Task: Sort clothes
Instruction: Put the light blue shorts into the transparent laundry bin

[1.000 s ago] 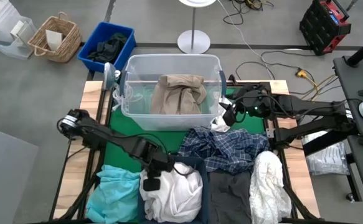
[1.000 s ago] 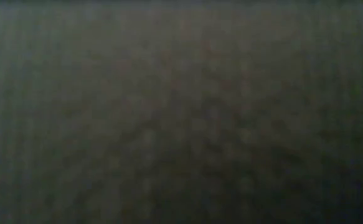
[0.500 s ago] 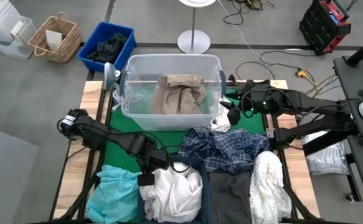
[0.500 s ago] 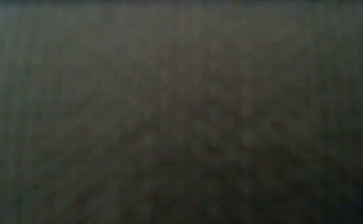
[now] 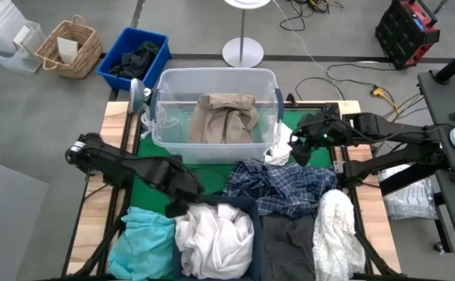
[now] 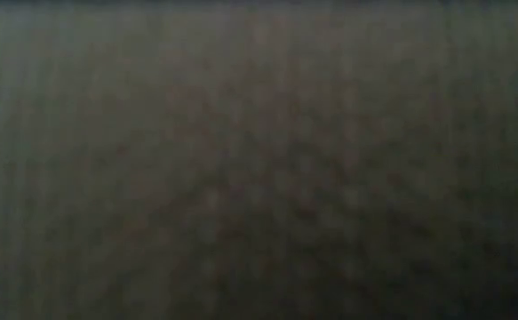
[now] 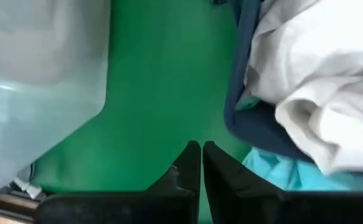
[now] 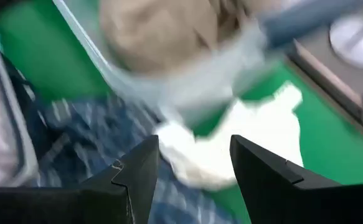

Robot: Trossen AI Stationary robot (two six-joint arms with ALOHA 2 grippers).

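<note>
High view. Left gripper [image 5: 178, 208] sits lower left of centre, over bare green mat [image 5: 153, 176], fingers pressed together, holding nothing; the left wrist view shows the two tips meeting over the mat. Just right of it is the rim of the navy bin [image 5: 247, 204], filled by a heaped white garment [image 5: 215, 238]. The teal garment [image 5: 143, 238] lies at lower left, touching the bin's left wall.

Right gripper [image 5: 296, 148] is right of centre, jaws apart and empty, just beside a small white cloth [image 5: 277, 154] at the lower right corner of the clear tub [image 5: 161, 86]. The beige garment [image 5: 225, 115] lies inside the tub.

The plaid shirt [image 5: 278, 183] spreads across the centre, reaching the bin's upper right corner. The dark grey garment [image 5: 289, 246] is at bottom centre-right, with a long white garment [image 5: 336, 230] at its right.

Open room: green strip between tub front and bin, left of the shirt; narrow wooden table edge [image 5: 111, 133] at the left.

No legible writing. Low view dark, nothing discernible.
</note>
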